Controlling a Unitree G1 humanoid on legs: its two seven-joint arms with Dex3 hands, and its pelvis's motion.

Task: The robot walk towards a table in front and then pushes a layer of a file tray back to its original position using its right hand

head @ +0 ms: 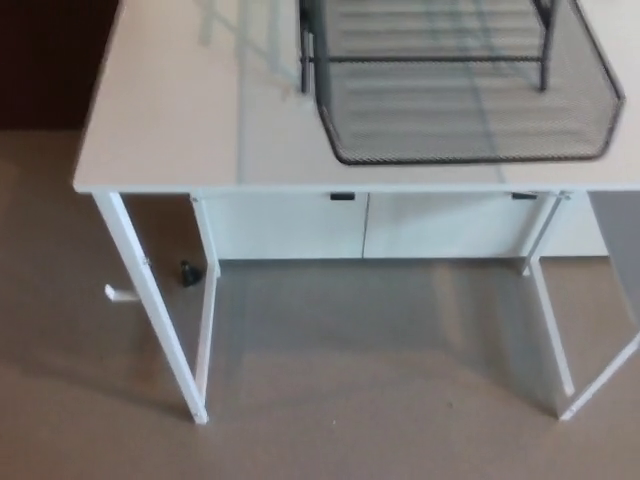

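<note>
A black wire-mesh file tray (465, 110) stands on the white table (170, 110) at the top of the head view. Its lower layer is pulled out towards the table's front edge, and its front rim (470, 158) almost reaches that edge. Black upright posts (305, 50) of the tray frame stand behind the drawn-out layer. Neither of my hands shows in the picture.
The table stands on thin white legs (150, 300) over a beige floor (380, 400). A white panel (290, 225) closes the back under the tabletop. A small dark object (187, 272) lies on the floor by the left legs. A dark wall (45, 60) lies at the upper left.
</note>
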